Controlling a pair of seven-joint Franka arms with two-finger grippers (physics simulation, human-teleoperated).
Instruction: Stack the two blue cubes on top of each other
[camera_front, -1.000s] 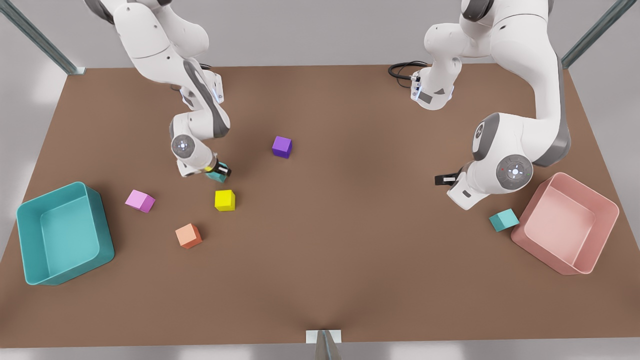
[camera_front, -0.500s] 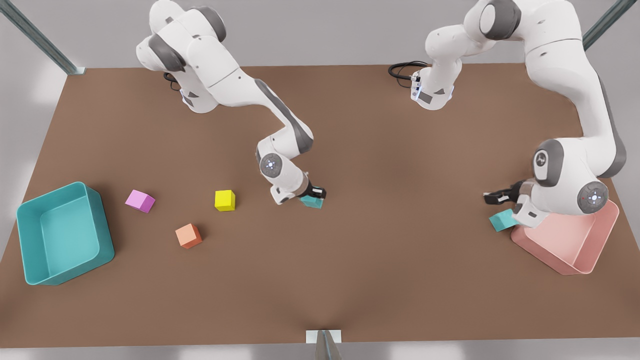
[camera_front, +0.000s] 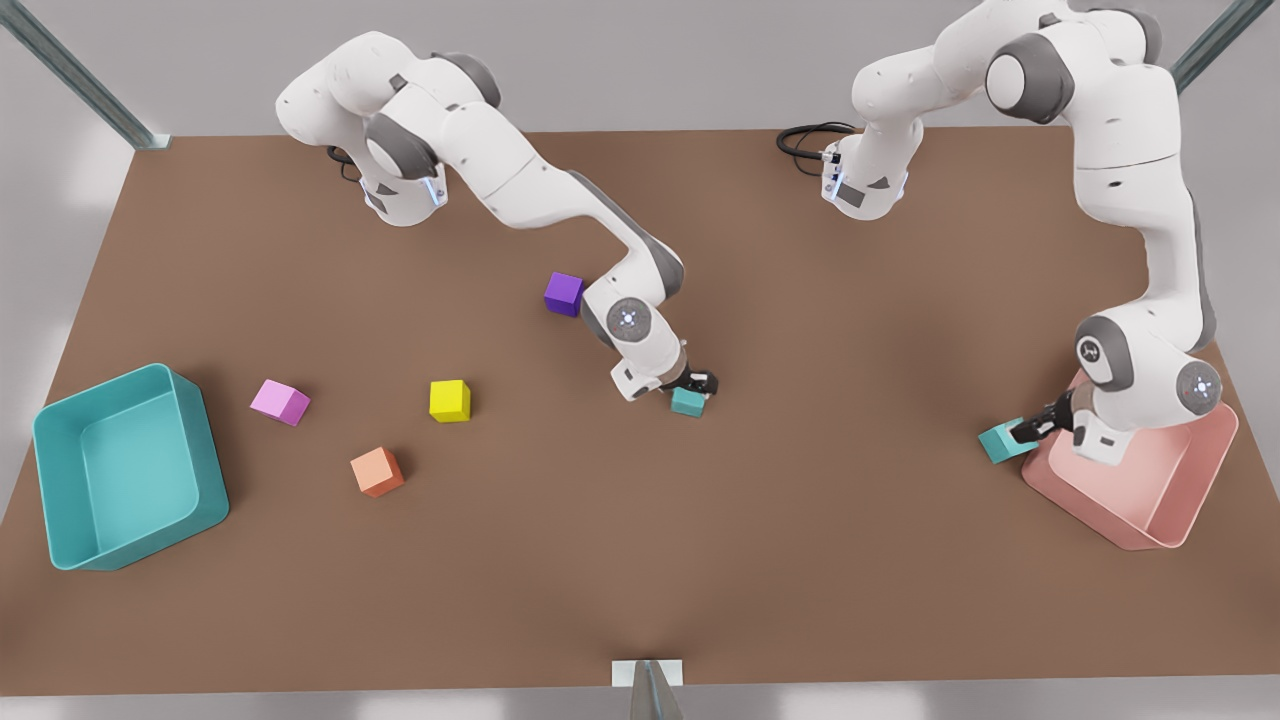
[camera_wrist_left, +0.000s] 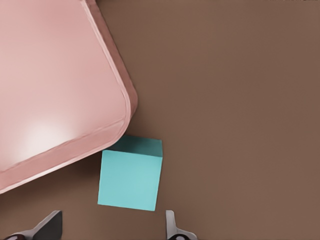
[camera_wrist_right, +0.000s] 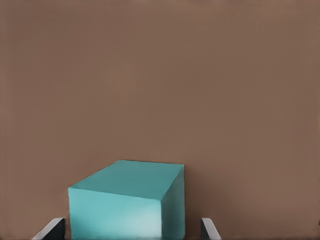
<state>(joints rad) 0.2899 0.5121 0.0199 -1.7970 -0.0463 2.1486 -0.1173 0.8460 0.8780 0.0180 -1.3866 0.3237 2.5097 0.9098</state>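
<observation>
Meanwhile, the right hand (camera_front: 697, 385) sets one matte teal cube (camera_front: 688, 402) mid-counter as the base – fingers barely parted – while the left hand (camera_front: 1030, 431) gapes over the other teal cube (camera_front: 1003, 442), ready to fetch it.

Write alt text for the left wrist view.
A teal cube sits on the brown table, against the rounded corner of a pink bin. The left gripper hovers over it, fingers open wider than the cube.
</observation>
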